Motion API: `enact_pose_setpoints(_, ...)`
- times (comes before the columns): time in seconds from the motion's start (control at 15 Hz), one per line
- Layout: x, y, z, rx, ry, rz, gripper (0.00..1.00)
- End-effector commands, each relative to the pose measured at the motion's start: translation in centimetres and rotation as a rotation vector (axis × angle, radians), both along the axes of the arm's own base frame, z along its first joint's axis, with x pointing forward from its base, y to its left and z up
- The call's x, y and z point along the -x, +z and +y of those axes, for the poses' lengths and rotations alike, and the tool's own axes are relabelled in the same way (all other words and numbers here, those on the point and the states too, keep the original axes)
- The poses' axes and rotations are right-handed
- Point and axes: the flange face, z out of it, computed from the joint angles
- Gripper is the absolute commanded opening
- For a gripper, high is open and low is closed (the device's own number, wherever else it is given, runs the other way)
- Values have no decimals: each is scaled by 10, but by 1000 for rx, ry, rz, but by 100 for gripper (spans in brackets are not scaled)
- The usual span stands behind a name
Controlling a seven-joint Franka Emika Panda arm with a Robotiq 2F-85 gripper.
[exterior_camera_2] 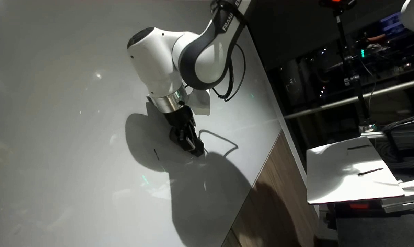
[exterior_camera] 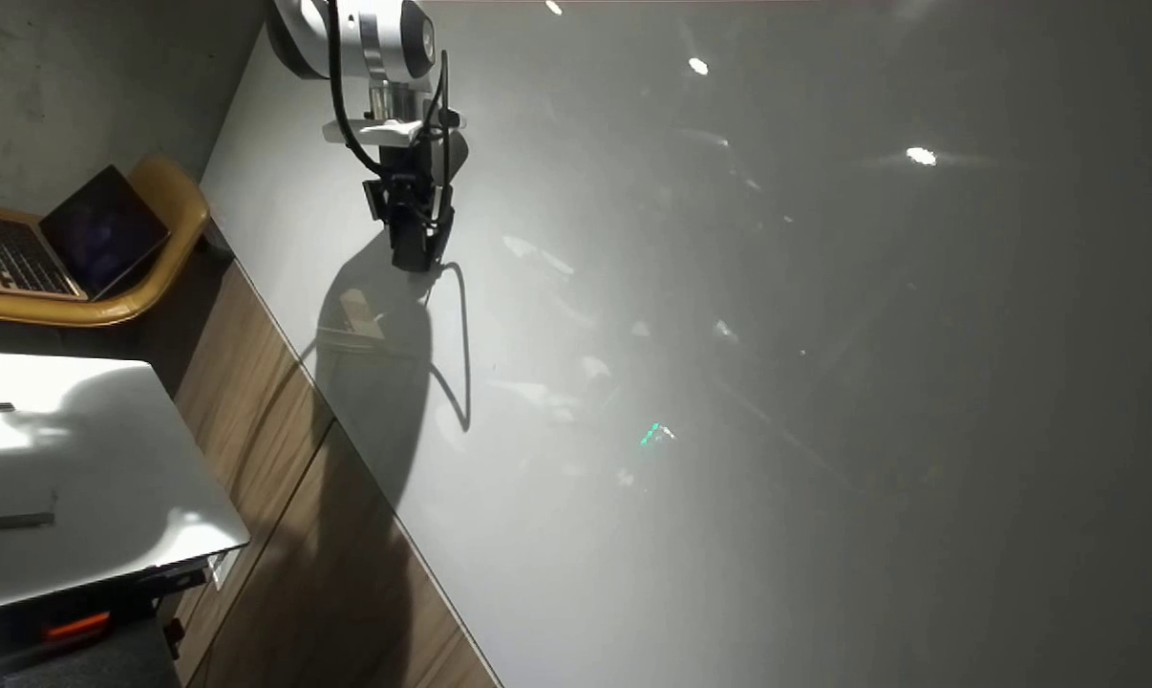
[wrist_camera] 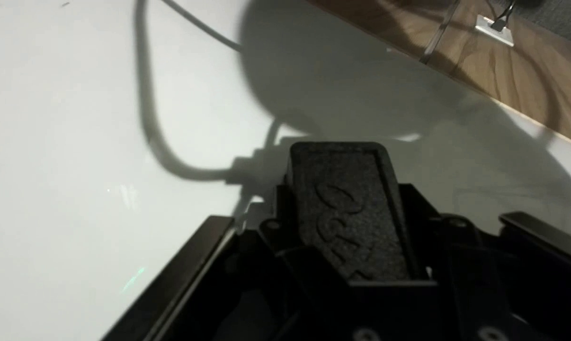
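Observation:
My gripper is shut on a dark grey block with raised lettering on its face. The fingers press on its two long sides and its far end sticks out past them. In both exterior views the gripper points down, over a glossy white surface. I cannot tell whether the block touches this surface. A short dark mark lies on the surface beside the gripper in an exterior view. The arm and its cable throw wide shadows around the gripper.
A wood-grain area borders the white surface. A silver panel stands beyond it. A laptop rests on a yellow chair. A socket with a plug and a black stand also show.

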Motion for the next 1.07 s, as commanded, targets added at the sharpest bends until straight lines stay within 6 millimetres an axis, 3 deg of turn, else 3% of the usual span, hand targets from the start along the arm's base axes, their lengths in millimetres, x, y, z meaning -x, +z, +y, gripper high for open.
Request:
enact_pose_setpoints(0.0,-21,4,-4,4,-26,-31,32)
enact_pose_setpoints(0.33,-23,24,9,-20,-49,-42,32)
enact_pose_setpoints(0.47,-24,30,24,-31,-56,-45,32)
enact_pose_setpoints(1.0,-16,35,116,-34,8,-92,32)
